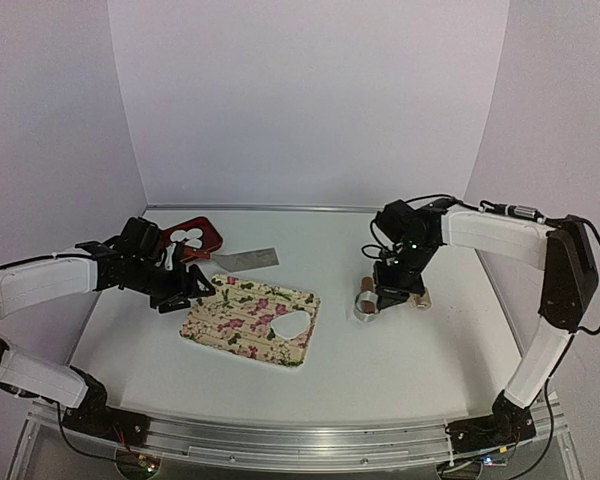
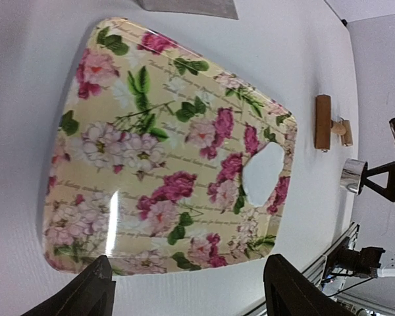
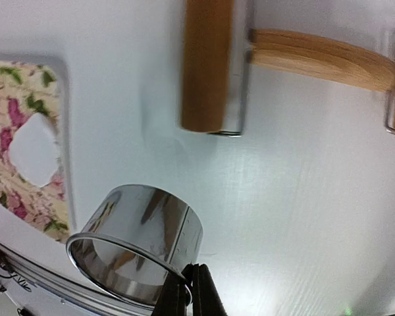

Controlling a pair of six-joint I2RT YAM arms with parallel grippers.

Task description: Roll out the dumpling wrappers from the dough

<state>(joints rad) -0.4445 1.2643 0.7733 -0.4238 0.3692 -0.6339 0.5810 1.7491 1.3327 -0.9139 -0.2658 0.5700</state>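
The dough [image 1: 292, 325] is a small flat white piece near the right end of the floral cutting board [image 1: 242, 312]. It also shows in the left wrist view [image 2: 263, 172] and the right wrist view [image 3: 35, 149]. Several round white dumpling wrappers [image 1: 190, 237] lie on a red plate [image 1: 210, 232] at the back left. My left gripper [image 1: 190, 286] is open and empty at the board's left end, its fingers [image 2: 92, 289] wide apart over the board's edge. My right gripper [image 1: 375, 298] is shut on the wall of a metal ring [image 3: 137, 240], right of the board.
A wooden rolling pin [image 3: 207, 62] lies on the table beside the ring, also in the left wrist view [image 2: 323, 122]. A metal scraper [image 1: 248, 260] lies behind the board. The table's front rail [image 1: 300, 440] runs along the near edge.
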